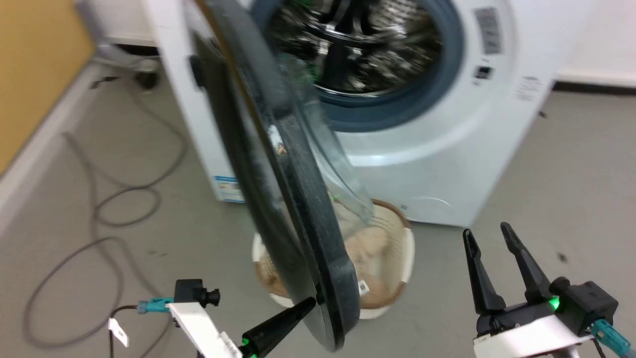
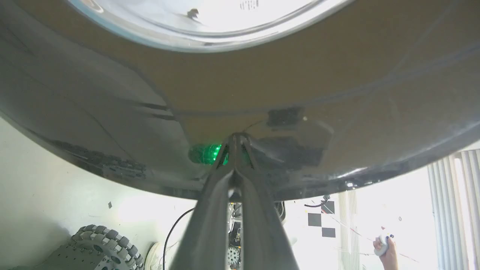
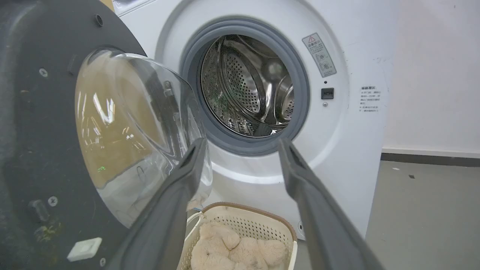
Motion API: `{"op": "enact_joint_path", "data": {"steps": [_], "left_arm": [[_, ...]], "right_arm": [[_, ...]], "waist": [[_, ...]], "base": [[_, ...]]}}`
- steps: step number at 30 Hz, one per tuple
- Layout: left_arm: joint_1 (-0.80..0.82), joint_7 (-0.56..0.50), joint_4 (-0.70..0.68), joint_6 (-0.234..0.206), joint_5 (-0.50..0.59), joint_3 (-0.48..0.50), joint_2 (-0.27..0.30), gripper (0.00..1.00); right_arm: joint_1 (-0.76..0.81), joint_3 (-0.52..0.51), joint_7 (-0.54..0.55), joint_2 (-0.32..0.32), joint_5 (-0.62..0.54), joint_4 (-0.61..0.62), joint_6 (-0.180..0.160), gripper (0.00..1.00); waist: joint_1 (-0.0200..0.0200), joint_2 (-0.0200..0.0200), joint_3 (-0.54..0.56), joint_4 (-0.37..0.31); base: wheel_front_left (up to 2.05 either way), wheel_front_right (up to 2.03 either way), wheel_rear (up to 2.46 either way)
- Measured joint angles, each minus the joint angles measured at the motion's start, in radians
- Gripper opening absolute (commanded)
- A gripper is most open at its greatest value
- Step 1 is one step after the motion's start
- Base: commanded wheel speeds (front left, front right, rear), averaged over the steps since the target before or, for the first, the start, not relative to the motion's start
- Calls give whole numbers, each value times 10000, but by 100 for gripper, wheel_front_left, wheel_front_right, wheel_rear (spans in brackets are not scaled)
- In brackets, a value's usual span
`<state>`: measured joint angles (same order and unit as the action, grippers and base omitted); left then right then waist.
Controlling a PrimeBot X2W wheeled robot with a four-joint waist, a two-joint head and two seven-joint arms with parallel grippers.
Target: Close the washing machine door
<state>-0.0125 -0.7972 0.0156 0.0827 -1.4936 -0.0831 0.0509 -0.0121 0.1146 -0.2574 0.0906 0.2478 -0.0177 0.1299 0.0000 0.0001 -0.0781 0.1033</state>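
The black washing machine door [image 1: 293,199] stands half open before the white washing machine [image 1: 447,134].

Drum: perforated steel drum [image 1: 357,44] ahead of the right gripper [image 1: 486,228], smeared by blur in head view.
Basket: cream perforated basket [image 1: 397,248], its middle hidden behind the large round black door [image 1: 298,199].
Print: grey lettering [image 3: 369,99] on the white washer [image 3: 352,157] beyond that gripper, unreadably small.

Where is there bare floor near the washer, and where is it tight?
Free: grey floor right of the basket, between the washing machine's corner and the open right gripper. Crowded: cables loop across the left floor; the basket sits under the washing machine door, shut left gripper at its outer face.
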Motion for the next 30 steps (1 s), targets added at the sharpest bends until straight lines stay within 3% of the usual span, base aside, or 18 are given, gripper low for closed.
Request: {"op": "enact_joint_path", "data": {"steps": [9,18,30], "left_arm": [[985,2717,1097,272,-232,-846,4,0],[2566,5317,2261,397,-353,-876,-2,0],[4537,7772,3156,407,-982,-1457,-15,0]], "right_arm": [[-47,-163,0,-29,-12,50,0,100],[-104,-128,0,-128,-2,117,0,100],[-135,-4,0,-268,40,88,0,100]], "waist": [[0,0,-468,-1865],[1,0,-914,-3487],[0,0,-1281,-4538]], "base": [[0,0,0],[0,0,0],[0,0,0]]}}
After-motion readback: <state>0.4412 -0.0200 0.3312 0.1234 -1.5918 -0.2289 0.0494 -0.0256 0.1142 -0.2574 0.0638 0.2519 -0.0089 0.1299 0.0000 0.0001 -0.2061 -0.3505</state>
